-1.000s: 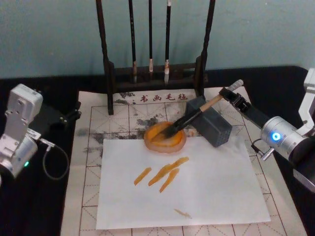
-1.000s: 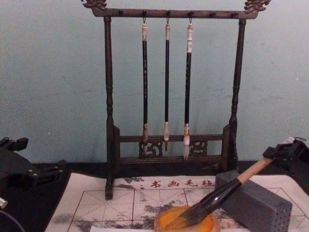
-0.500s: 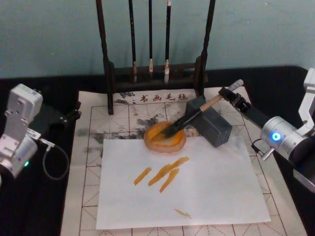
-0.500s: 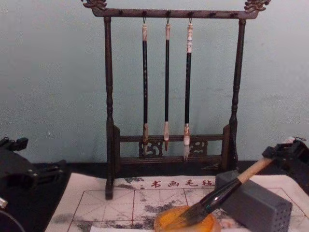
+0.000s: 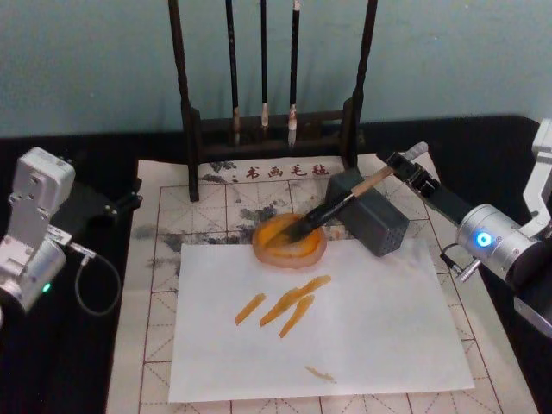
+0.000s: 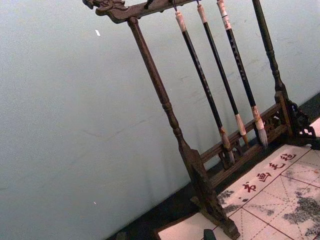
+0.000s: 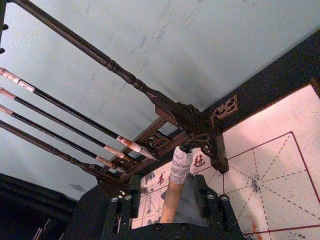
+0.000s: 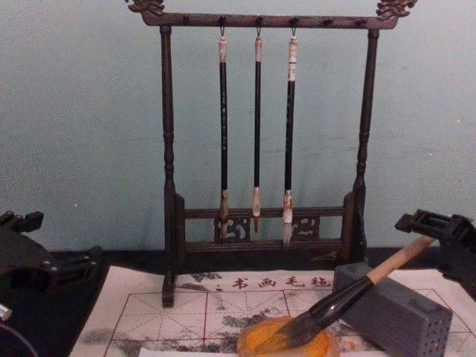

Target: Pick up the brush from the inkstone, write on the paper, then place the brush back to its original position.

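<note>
Brush (image 5: 332, 205) lies slanted at centre frame in the head view, bristles down in the inkstone (image 5: 290, 242), handle leaning across the top edge of the grey block (image 5: 373, 224) and running up toward the right. Orange strokes already mark the white sheet (image 5: 362, 328) laid over the paper (image 5: 164, 216), so I judge this the put-back step.

To do it well: settle the bristles fully in the dish, let the handle's weight rest on the block before I let go, then part the claw slowly and draw away along the handle's line, not sideways, so the brush does not roll off or flick ink onto the sheet.

My right claw (image 5: 404, 171) sits at the right of the head view, just above centre height, at the handle's upper end. In the right wrist view the fingers (image 7: 133, 194) stand either side of the pale handle and white cap; whether they clamp it or have eased off I cannot tell. Forearm reaches in low from the right edge, angled up-left.

My left claw (image 5: 129, 201) rests parked at the left edge on the dark bench (image 5: 86, 362), clear of the paper; its jaws I cannot read.
</note>
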### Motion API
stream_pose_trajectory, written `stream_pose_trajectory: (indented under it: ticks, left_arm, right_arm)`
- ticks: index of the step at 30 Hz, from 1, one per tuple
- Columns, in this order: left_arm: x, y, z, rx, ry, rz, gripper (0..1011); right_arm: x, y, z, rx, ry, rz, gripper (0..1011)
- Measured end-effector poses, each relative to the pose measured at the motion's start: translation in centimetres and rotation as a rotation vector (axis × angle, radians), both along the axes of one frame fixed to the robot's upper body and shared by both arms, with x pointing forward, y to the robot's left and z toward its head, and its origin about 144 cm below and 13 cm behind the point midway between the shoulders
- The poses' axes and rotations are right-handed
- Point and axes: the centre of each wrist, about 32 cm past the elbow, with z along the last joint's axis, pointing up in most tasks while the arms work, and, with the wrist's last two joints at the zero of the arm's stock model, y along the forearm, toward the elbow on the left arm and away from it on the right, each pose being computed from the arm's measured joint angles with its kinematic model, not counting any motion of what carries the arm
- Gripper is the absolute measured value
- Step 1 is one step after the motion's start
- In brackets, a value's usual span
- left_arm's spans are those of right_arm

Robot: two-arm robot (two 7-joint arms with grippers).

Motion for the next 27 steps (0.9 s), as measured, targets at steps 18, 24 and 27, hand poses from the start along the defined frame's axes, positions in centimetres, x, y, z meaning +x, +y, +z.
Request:
stream_pose_trajectory:
  ticks: [18, 24, 27]
  left_arm:
    - [0.00, 0.00, 0.00, 0.000, 0.000, 0.000, 1001]
    - [0.00, 0.00, 0.00, 0.000, 0.000, 0.000, 1001]
    - [0.00, 0.00, 0.00, 0.000, 0.000, 0.000, 1001]
  right_arm:
    - [0.00, 0.00, 0.00, 0.000, 0.000, 0.000, 1003]
    - [0.00, -0.09, 0.02, -0.002, -0.006, 0.000, 1003]
    - [-0.19, -0.32, 0.07, -0.015, -0.029, 0.003, 1003]
